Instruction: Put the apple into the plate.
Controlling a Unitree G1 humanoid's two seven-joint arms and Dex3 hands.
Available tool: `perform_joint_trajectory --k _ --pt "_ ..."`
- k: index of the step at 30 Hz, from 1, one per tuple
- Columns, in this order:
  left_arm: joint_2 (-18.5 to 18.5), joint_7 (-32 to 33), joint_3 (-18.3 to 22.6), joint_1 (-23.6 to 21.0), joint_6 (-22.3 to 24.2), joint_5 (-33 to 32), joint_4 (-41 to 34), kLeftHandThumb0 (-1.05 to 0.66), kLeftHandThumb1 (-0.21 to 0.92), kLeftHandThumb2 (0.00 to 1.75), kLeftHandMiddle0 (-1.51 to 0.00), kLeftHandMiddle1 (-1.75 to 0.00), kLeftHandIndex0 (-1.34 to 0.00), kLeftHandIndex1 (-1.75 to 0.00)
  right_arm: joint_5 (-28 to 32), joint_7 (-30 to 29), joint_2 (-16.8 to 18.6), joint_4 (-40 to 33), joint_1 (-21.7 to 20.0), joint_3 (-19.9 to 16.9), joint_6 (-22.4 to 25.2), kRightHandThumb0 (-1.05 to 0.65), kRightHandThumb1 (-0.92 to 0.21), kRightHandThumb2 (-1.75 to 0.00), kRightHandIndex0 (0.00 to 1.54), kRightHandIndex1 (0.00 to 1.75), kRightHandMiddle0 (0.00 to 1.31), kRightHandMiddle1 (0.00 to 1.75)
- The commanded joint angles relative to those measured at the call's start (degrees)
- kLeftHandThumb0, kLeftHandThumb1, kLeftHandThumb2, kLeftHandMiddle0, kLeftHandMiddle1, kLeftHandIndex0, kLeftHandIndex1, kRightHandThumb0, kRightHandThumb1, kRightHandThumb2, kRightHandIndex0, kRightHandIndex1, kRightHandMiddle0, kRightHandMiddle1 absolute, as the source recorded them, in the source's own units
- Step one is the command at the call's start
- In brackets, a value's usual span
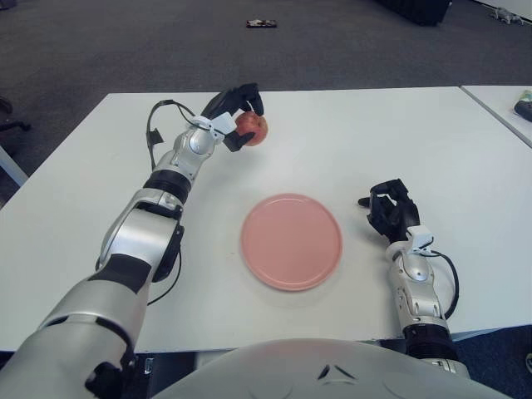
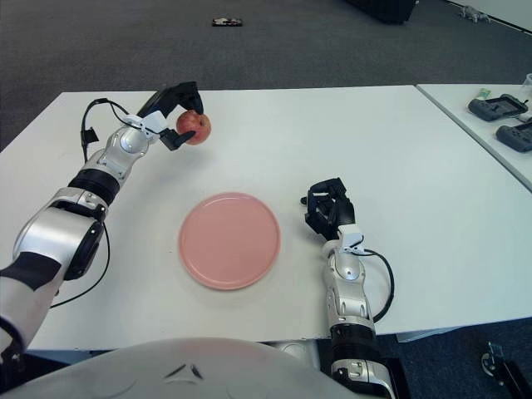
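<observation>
White table [image 1: 349,133], apple held clear of it on the left.
Left hand [image 1: 229,119] grips the apple [image 1: 252,127] — black fingers [image 1: 246,94] curled over its top and near side — beyond the pink plate [image 1: 292,241]; right hand [image 1: 391,211] beside the plate's right edge, fingers curled, holding nothing.

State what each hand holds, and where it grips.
The left hand grips the apple by its left side, above the table. The right hand, beside the plate, holds nothing.
</observation>
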Motion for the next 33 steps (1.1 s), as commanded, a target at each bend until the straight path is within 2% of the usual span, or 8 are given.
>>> perform_joint_trajectory --k 1,11,15,19,24,33 --pt "-0.3 -3.2 0.4 2.7 -0.3 -1.7 -3.2 0.00 0.03 1.61 -0.85 -1.65 -0.59 -1.75 0.6 0.1 -0.3 0.3 -0.7 -0.6 -0.9 -0.37 -0.73 -0.80 0.51 1.26 0.30 1.75" --pt "0.2 -8.3 0.3 6.8 -2.2 -2.5 -10.5 0.00 0.01 1.64 -0.88 -1.63 -0.62 -1.75 0.6 0.2 -0.1 0.1 -0.4 -0.6 -1.0 -0.36 -0.76 -0.75 0.49 1.25 0.28 1.75" --pt "1.1 -12.4 -0.3 11.1 -2.4 -3.8 -20.1 0.00 0.00 1.64 -0.88 -1.63 -0.62 -1.75 0.4 -0.1 0.0 -0.1 -0.3 -0.6 -0.8 -0.36 -0.77 -0.74 0.49 1.25 0.28 1.75" --pt "1.8 -17.9 -1.1 16.1 0.0 -6.5 -31.2 0.00 0.01 1.64 -0.89 -1.63 -0.62 -1.75 0.3 -0.2 0.0 -0.2 -0.2 -0.6 -0.7 -0.36 -0.77 -0.74 0.49 1.25 0.28 1.75" --pt "2.2 -24.4 -2.5 19.4 1.2 -10.8 -38.9 0.00 0.01 1.64 -0.89 -1.63 -0.62 -1.75 0.2 -0.4 0.1 -0.3 -0.2 -0.6 -0.4 -0.36 -0.77 -0.74 0.49 1.25 0.28 1.75" --pt "3.6 -33.8 -4.4 23.8 1.7 -16.8 -47.6 0.00 0.00 1.64 -0.89 -1.63 -0.62 -1.75 0.5 -0.3 0.2 -0.2 -0.3 -0.5 -0.5 -0.36 -0.77 -0.73 0.49 1.24 0.28 1.75"
